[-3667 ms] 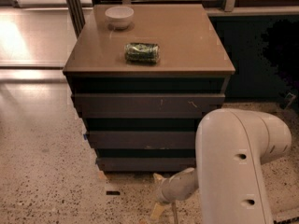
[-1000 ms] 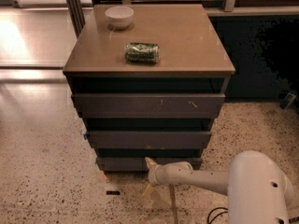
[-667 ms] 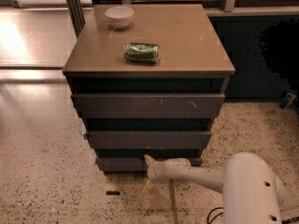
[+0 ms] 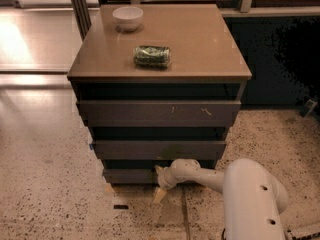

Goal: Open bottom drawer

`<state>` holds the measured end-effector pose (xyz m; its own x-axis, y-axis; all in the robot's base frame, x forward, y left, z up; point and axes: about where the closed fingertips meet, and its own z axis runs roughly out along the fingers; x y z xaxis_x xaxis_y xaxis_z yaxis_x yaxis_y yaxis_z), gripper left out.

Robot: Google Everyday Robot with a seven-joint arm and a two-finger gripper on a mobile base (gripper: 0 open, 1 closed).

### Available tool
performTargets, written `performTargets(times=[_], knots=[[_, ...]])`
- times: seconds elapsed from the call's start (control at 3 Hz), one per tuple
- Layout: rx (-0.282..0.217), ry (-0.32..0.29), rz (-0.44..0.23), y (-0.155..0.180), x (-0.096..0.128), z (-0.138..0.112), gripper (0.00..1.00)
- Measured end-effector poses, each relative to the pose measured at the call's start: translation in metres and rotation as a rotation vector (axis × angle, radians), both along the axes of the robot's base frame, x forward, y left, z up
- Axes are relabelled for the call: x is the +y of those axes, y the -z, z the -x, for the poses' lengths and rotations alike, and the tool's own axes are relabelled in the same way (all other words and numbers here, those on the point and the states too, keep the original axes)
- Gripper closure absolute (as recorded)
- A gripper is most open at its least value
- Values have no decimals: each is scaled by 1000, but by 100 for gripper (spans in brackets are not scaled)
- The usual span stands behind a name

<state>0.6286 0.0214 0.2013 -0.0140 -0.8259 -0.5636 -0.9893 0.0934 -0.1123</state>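
Observation:
The bottom drawer (image 4: 127,175) is the lowest and narrowest of three dark brown handleless fronts in the cabinet, just above the floor. Its front looks flush, with no tray body showing. My gripper (image 4: 159,173) reaches in low from the right on a white arm (image 4: 210,178) and sits against the drawer's top edge near the middle of the front. A pale fingertip (image 4: 159,195) points down toward the floor below the drawer. The middle drawer (image 4: 159,149) and the widest top drawer (image 4: 159,113) with pale scratch marks are above it.
On the tan cabinet top (image 4: 205,44) stand a white bowl (image 4: 127,18) at the back left and a green can on its side (image 4: 152,56) in the middle. A small dark object (image 4: 120,207) lies on the speckled floor front left. A dark wall panel (image 4: 280,59) is to the right.
My arm has swung in from the lower right and the gripper has moved down to the bottom drawer's front edge. The drawers look unchanged.

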Motion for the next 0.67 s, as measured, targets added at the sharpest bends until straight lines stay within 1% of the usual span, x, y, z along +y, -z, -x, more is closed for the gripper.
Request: performTargets(times=[0.33,0.67], knots=[[76,-10,-10,-3,-1,11,0],[119,-16,-60,-9,-2,35,0]])
